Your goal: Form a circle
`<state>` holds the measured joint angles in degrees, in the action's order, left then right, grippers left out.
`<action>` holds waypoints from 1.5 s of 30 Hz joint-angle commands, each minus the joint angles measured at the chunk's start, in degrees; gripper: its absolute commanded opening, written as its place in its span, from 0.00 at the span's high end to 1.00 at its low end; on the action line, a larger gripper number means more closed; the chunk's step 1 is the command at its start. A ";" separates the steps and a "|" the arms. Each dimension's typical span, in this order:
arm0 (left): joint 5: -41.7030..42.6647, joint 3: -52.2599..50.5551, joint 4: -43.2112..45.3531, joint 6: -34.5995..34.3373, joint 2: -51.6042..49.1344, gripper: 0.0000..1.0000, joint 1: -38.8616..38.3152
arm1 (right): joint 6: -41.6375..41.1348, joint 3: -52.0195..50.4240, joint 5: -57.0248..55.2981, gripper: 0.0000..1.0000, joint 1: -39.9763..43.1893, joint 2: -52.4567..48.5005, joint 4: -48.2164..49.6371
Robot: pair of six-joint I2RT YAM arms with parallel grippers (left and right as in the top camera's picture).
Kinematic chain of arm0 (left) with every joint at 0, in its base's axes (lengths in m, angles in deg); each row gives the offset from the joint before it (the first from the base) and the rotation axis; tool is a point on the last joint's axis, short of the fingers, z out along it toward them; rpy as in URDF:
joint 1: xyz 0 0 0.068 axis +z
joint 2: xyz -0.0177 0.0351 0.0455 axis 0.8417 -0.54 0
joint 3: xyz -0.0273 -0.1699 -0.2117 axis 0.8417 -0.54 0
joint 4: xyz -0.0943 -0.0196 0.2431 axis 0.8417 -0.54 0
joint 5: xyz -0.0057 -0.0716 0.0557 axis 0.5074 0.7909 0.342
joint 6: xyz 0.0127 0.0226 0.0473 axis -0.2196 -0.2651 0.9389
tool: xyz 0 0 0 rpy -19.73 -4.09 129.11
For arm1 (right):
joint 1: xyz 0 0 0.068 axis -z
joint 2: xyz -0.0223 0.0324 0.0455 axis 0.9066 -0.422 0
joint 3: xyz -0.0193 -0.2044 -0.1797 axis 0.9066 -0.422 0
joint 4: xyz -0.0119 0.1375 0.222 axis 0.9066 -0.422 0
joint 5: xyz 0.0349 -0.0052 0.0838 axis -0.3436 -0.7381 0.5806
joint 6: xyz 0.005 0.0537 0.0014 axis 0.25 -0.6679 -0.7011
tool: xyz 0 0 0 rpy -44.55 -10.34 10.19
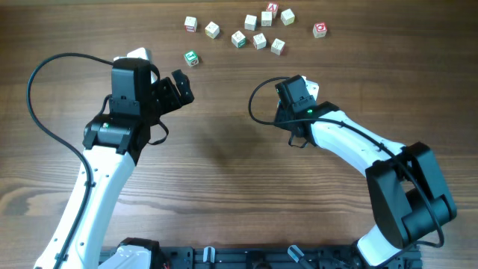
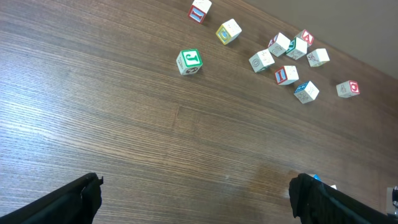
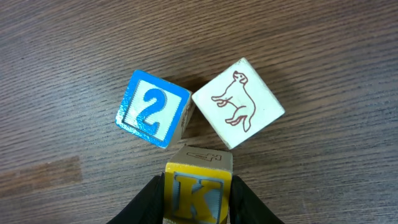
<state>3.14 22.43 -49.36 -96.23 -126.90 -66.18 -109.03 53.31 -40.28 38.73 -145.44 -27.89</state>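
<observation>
The yellow K cube (image 3: 198,186) ran off the bottom edge; overhead the right hand (image 1: 305,91) hid it, and prints on the distant cubes (image 1: 259,41) seemed unreadable.

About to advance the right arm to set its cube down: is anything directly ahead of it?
Yes: the blue 2 cube and the cream dog cube lie just ahead of the yellow K cube gripped by the right gripper.

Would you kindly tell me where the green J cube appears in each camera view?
Overhead: green J cube upper left, below the other cubes.
Left wrist: top centre, leftmost cube.
Right wrist: not in view.
Shared landmark: the red-framed cube farthest right.
</observation>
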 commanded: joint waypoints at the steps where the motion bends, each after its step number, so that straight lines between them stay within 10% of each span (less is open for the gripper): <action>1: -0.37 -0.13 0.00 0.48 0.31 0.00 0.35 | 2.19 1.25 -1.51 0.68 0.13 -1.09 0.28; 32: -0.37 -0.13 0.04 0.48 0.31 0.00 0.35 | 2.45 2.56 -0.83 0.28 0.13 7.04 -1.81; 45: -0.37 -0.13 1.70 0.46 0.31 0.00 0.35 | 2.40 2.03 -3.06 0.27 0.13 11.45 -4.48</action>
<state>3.14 22.43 -48.95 -96.23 -126.90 -66.18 -106.70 55.12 -41.39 38.73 -132.89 -32.31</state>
